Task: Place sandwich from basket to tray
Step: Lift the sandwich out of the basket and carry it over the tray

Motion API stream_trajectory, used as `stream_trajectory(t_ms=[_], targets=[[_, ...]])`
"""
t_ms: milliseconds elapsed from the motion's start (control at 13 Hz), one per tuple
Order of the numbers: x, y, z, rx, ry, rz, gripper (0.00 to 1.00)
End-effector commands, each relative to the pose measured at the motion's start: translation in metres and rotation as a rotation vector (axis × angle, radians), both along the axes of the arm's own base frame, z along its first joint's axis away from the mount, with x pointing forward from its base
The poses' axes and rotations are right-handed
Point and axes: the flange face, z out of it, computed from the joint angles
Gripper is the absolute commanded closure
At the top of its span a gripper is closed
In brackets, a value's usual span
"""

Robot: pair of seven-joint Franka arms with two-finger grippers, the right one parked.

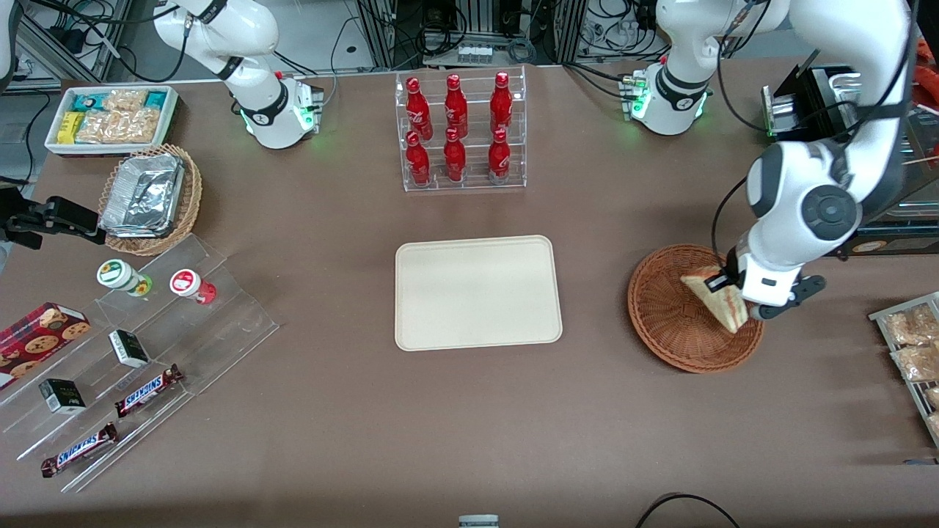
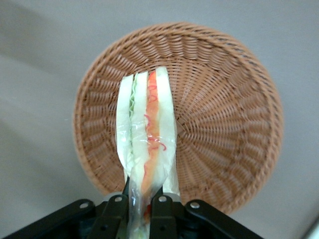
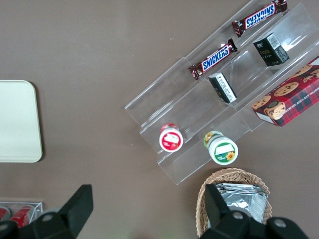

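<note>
The sandwich [image 1: 720, 299] [image 2: 147, 134], a plastic-wrapped white wedge with orange and green filling, hangs just above the reddish-brown wicker basket [image 1: 671, 312] [image 2: 224, 119]. My left gripper [image 1: 742, 302] [image 2: 141, 209] is shut on the sandwich's wrapped end, one black finger on each side. The basket lies under it toward the working arm's end of the table, with nothing else in it. The cream tray [image 1: 477, 292] [image 3: 17, 122] lies flat and bare at the table's middle, well apart from the basket.
A clear rack of red bottles [image 1: 459, 132] stands farther from the front camera than the tray. A wire rack of snack packets [image 1: 910, 345] sits beside the basket at the table edge. Acrylic steps with candy bars [image 1: 143, 389] and a tan foil basket [image 1: 150, 198] lie toward the parked arm's end.
</note>
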Motion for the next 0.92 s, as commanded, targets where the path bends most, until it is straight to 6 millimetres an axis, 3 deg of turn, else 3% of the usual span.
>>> stream_trajectory(t_ms=[0,154,462,846], targets=[[0.023,-0.030,0.070,0.002,0.051,-0.119,1.00],[0.027,-0.080,0.098,-0.016,0.078,-0.183,1.00],[0.028,-0.179,0.117,-0.074,0.042,-0.263,1.00],[0.007,-0.286,0.072,-0.070,0.082,-0.304,1.00]])
